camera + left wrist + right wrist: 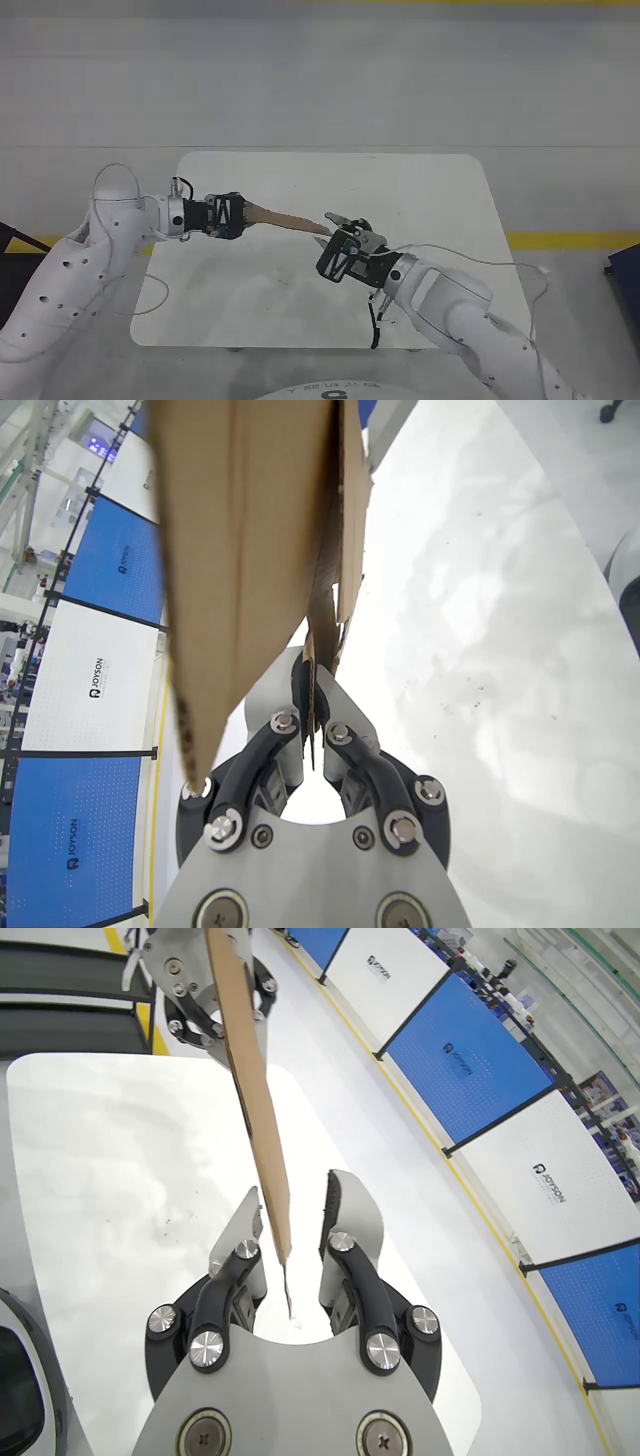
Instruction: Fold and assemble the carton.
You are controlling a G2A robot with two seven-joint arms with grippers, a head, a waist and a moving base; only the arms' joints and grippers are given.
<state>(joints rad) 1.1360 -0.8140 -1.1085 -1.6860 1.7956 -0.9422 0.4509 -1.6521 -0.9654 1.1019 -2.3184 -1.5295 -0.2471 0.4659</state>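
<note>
Left gripper (311,705): closed tight on one end of the carton (240,550), a thin cardboard edge pinched between both fingers.
Right gripper (295,1193): fingers moderately parted, the carton's other end standing in the gap; one finger (252,1213) just beside the board, contact cannot be told; the other apart from it.
Carton (285,217): brown, flattened, held off the table (430,190), spanning between the two grippers over its middle.
Table: white, rounded corners.
Room: blue and white partition panels (465,1068); yellow floor line (570,240).
</note>
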